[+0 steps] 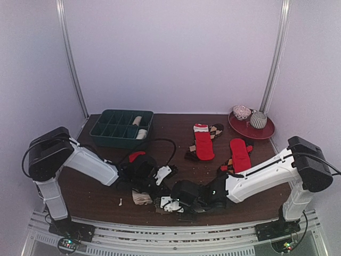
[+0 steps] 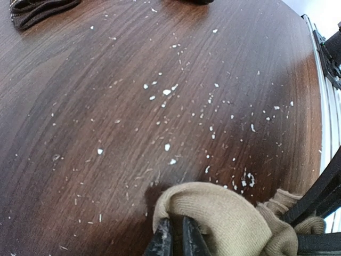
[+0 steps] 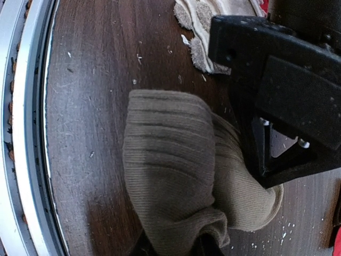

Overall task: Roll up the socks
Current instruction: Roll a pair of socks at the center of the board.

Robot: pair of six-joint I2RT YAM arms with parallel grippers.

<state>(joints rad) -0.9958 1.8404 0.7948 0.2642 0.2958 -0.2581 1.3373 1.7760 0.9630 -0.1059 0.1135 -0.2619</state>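
Observation:
A tan sock (image 1: 141, 198) lies bunched near the table's front edge, between both grippers. In the left wrist view a fold of the tan sock (image 2: 224, 213) drapes over the tips of my left gripper (image 2: 177, 228), whose fingers (image 2: 162, 241) stand almost together on the fabric. The ribbed tan sock (image 3: 176, 170) fills the right wrist view and hides the fingertips of my right gripper (image 3: 175, 249), which is shut on its lower end. Two red socks (image 1: 203, 144) (image 1: 240, 154) lie flat at mid-right with brown diamond-patterned socks (image 1: 216, 129) beside them. Another red sock (image 1: 136, 156) lies behind my left gripper (image 1: 146, 185).
A dark green compartment tray (image 1: 106, 128) stands at the back left, with rolled pale items in its right cells. A red plate (image 1: 266, 131) with two bowls sits at the back right. White crumbs dot the wood (image 2: 167, 92). The metal rail (image 3: 26, 133) runs close along the front edge.

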